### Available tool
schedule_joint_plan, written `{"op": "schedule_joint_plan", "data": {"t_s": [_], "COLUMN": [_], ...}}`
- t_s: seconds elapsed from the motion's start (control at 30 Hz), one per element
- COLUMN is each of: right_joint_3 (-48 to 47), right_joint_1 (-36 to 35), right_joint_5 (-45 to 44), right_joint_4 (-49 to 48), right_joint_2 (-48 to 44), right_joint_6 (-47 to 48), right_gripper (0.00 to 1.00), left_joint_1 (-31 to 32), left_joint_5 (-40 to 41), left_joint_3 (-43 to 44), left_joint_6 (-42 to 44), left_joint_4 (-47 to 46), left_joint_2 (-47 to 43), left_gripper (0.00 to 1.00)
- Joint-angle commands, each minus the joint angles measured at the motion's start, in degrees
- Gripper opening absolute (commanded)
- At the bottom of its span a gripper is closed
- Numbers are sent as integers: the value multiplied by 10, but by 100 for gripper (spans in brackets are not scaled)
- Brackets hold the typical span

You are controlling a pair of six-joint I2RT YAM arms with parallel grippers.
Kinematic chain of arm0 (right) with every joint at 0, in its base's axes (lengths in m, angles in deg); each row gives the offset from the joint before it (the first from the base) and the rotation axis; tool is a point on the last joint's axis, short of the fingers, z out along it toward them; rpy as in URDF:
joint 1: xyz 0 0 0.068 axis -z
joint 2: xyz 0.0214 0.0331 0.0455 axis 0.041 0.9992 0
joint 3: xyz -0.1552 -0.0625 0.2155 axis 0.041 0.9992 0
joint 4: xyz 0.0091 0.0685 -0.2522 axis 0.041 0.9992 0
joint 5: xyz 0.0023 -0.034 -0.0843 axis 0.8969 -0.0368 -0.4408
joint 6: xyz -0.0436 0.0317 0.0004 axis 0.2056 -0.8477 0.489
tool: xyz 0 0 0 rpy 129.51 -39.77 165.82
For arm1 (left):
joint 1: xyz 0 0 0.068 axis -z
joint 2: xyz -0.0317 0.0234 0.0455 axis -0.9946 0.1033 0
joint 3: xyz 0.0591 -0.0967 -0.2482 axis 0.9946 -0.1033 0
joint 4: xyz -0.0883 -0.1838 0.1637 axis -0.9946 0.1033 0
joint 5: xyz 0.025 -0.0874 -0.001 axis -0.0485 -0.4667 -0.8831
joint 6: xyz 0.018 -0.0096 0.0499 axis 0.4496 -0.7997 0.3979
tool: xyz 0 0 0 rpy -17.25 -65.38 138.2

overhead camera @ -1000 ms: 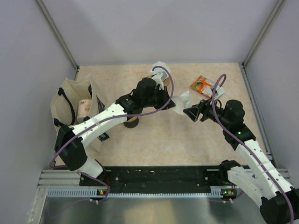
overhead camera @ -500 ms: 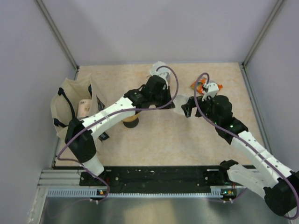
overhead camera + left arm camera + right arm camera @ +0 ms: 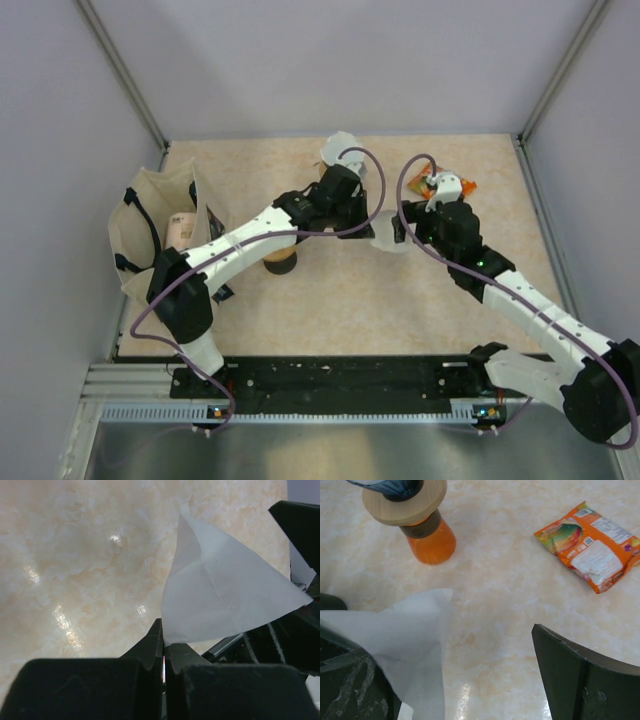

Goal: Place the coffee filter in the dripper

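**Filter held in the air between both arms; dripper not yet loaded**

- Coffee filter [image 3: 225, 600]: white paper cone, folded flat. It is lifted clear of the table [image 3: 330, 300] at mid-depth, just right of centre. One corner is in the left arm's grip, and the body fans out toward the right arm.
- Left gripper [image 3: 162, 641]: jaws pressed together on the filter's lower corner, with no gap showing.
- Right gripper [image 3: 452, 647]: jaws wide apart. The filter sits in the gap, close against one finger. Whether paper and finger touch cannot be told, and nothing is clamped.
- Dripper [image 3: 405, 497]: dark funnel on a wooden collar, seated on an orange glass carafe [image 3: 434, 539]. It stands upright to the left of the filter and well apart from it. From above it is partly hidden under the left arm.
- Snack packet [image 3: 592, 545]: orange, lying flat at far right.
- Tote bag [image 3: 160, 225]: at the left edge, holding items.

Status, as judged: pick-up is done, with the filter off the table and secure. Remaining steps are probably a handover or spreading the cone open, then carrying it left and lowering it into the funnel. No paper is inside the dripper.
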Motion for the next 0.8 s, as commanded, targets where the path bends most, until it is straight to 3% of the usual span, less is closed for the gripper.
{"op": "schedule_joint_plan", "data": {"t_s": [0.0, 0.23, 0.4, 0.77], "right_joint_3": [-9, -12, -27, -17], "right_joint_1": [-5, -6, -6, -6], "right_joint_5": [-102, -113, -88, -52], "right_joint_4": [-4, 23, 46, 82], "right_joint_2": [-33, -46, -14, -32], "right_joint_6": [7, 40, 46, 73], "right_gripper": [95, 90, 74, 75], "left_joint_1": [1, 1, 0, -10], "left_joint_5": [15, 19, 15, 32], "left_joint_3": [29, 37, 38, 36], "left_joint_6": [8, 12, 17, 28], "left_joint_4": [9, 20, 25, 41], "left_joint_2": [-1, -1, -3, -3], "left_gripper": [0, 0, 0, 0]}}
